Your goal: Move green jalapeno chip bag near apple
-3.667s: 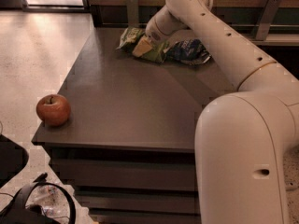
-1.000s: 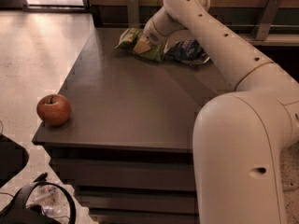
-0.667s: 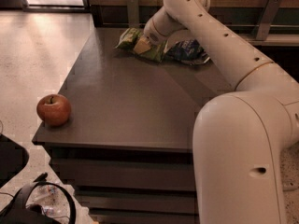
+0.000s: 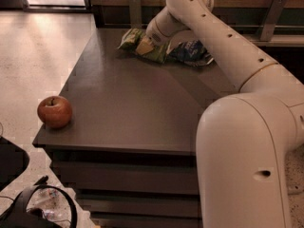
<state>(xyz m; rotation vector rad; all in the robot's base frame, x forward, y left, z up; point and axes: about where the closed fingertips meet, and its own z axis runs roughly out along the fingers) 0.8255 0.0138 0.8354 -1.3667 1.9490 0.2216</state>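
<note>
The green jalapeno chip bag (image 4: 137, 43) lies crumpled at the far side of the dark table (image 4: 133, 103). My gripper (image 4: 151, 41) is down on the bag's middle, at the end of my white arm that reaches across from the right. The red apple (image 4: 55, 111) sits at the table's near left corner, far from the bag.
A dark blue-and-white chip bag (image 4: 191, 52) lies just right of the green one, partly under my arm. My arm's big white body (image 4: 247, 156) fills the near right. A counter with metal brackets (image 4: 270, 18) runs behind the table. Cables and a plastic bag (image 4: 42, 205) lie on the floor.
Almost nothing differs. My gripper stays on the green bag and the bag, the apple and my arm hold their places.
</note>
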